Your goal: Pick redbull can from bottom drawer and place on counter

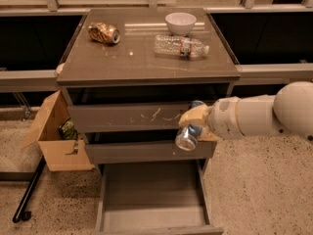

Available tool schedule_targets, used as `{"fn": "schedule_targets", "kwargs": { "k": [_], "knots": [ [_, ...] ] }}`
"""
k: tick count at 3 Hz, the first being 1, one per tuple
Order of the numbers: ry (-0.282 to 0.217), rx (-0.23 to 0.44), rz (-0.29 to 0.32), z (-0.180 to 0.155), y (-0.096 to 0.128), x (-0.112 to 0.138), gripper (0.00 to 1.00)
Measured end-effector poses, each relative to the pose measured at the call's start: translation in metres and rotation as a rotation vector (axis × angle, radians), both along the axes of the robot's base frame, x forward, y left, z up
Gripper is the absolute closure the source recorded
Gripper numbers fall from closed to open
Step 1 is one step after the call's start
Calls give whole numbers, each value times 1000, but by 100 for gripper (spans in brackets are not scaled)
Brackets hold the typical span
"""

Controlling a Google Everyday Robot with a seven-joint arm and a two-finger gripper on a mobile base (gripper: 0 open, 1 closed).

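Note:
The redbull can (pixel 188 135), slim silver and blue with a shiny top, is held tilted in my gripper (pixel 194 125), in front of the right end of the upper drawer fronts. The gripper's tan fingers (pixel 193 115) are closed around the can. My white arm (pixel 259 115) reaches in from the right. The bottom drawer (pixel 154 224) is pulled open below, and its tray holds nothing. The counter (pixel 132 58) is the glossy grey-brown top of the cabinet, above and behind the gripper.
On the counter lie a dented gold-brown can (pixel 103 33), a white bowl (pixel 180 22) and a clear plastic bottle (pixel 180 45) on its side. An open cardboard box (pixel 56 136) stands left of the cabinet. A black pole (pixel 28 192) lies on the floor.

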State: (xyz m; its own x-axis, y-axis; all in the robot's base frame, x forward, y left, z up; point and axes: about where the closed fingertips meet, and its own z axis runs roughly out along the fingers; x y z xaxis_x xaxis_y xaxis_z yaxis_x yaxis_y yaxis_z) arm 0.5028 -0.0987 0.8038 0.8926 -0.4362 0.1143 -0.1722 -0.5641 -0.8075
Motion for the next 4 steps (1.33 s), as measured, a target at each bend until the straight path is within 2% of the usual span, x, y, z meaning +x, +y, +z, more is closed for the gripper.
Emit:
{"fn": "schedule_targets", "kwargs": {
  "k": [1, 2, 3, 4],
  "knots": [
    [-6, -4, 4, 4, 1, 1, 100],
    [-43, -38, 13, 12, 1, 14, 100],
    [-122, -134, 60, 42, 4, 54, 100],
    [-210, -228, 113, 82, 23, 99, 100]
  ]
}}
